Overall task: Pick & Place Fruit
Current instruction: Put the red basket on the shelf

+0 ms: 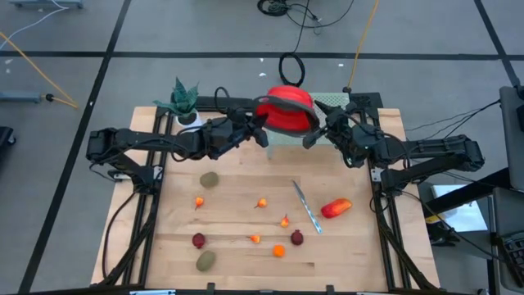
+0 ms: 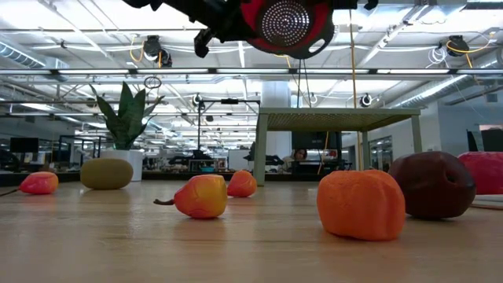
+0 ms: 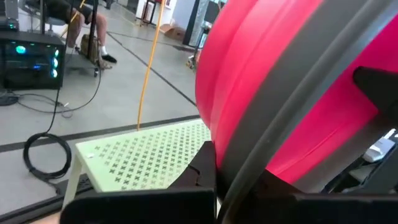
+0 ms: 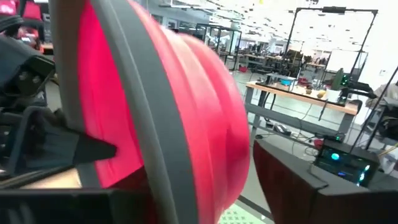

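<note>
Red bowl (image 1: 285, 111) with grey rim held aloft at table's far edge, between both arms. High view: left gripper (image 1: 260, 123) clenched on bowl's rim; right gripper (image 1: 315, 131) at opposite side, fingers released. Fruit (image 1: 336, 208) scattered on wooden table (image 1: 246, 184) below; knife (image 1: 306, 206) beside elongated red-orange piece. Low view: bowl overhead, fruit resting on wood. Left wrist view: grey rim pinched between fingers (image 3: 202, 168). Right wrist view: bowl and rim fill left half or so.

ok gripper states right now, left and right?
Left gripper: shut on the red bowl's grey rim, bowl held up off the table.
Right gripper: at the bowl's other side; about half open, still opening.
</note>
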Robot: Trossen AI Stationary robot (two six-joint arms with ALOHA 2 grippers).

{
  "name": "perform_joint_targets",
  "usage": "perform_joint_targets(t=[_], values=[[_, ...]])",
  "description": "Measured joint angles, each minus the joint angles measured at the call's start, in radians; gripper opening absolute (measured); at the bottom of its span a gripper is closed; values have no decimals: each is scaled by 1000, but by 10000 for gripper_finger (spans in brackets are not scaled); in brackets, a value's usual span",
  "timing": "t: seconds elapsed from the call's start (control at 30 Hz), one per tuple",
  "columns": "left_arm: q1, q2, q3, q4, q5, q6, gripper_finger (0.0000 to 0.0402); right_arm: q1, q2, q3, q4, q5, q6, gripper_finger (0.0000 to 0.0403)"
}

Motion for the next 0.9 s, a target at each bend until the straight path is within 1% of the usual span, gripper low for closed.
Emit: perform_joint_targets(t=[0.17, 0.37, 0.57, 0.63, 0.7, 0.8, 0.9], values=[[31, -1, 0, -65, 5, -123, 2, 0, -4, 0, -52, 0, -2, 224], [83, -1, 0, -135, 104, -253, 1, 34, -32, 0, -143, 2, -2, 245], [128, -1, 0, -161, 191, -332, 1, 88, -76, 0, -203, 3, -2, 248], [148, -1, 0, -162, 246, -352, 1, 108, -94, 0, -228, 3, -2, 246], [173, -1, 0, -162, 330, -382, 1, 127, -113, 0, -260, 3, -2, 243], [211, -2, 0, -188, 444, -461, 1, 154, -141, 0, -315, 3, -1, 238], [243, -2, 0, -229, 525, -528, 1, 179, -167, 0, -363, 3, 2, 230]])
